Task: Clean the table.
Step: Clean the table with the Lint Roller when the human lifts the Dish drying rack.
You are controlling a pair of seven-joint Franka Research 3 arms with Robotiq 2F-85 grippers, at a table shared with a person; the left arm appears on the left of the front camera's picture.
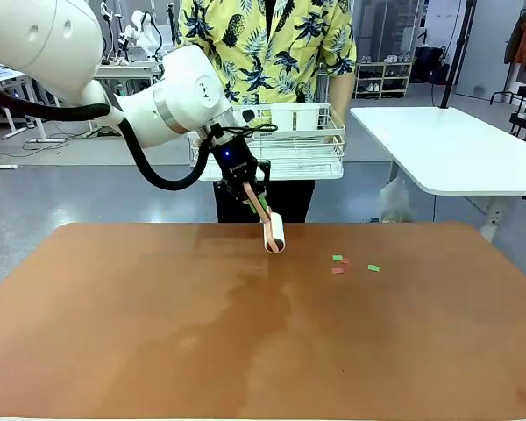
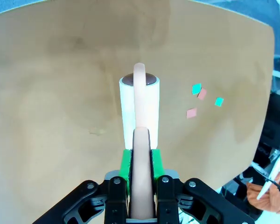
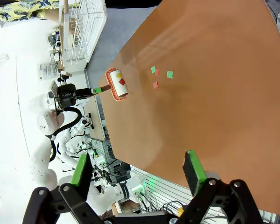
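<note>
My left gripper [image 1: 252, 196] is shut on the peach handle of a lint roller [image 1: 274, 235], whose white roll hangs at the far middle of the reddish-brown table [image 1: 158, 333]; whether it touches the top I cannot tell. In the left wrist view the green pads [image 2: 125, 163] clamp the handle, and the lint roller [image 2: 140, 102] points away from me. Small green and red paper scraps [image 1: 337, 259] lie just right of the roll. In the right wrist view the lint roller [image 3: 116, 84] carries yellow and red bits. My right gripper [image 3: 136, 165] is open above the table's near right side.
A person in a yellow patterned shirt stands at the far side holding a white wire rack [image 1: 307, 149]. A plain white table [image 1: 456, 149] stands at the back right. The scraps [image 2: 196, 88] lie in a loose cluster of several pieces.
</note>
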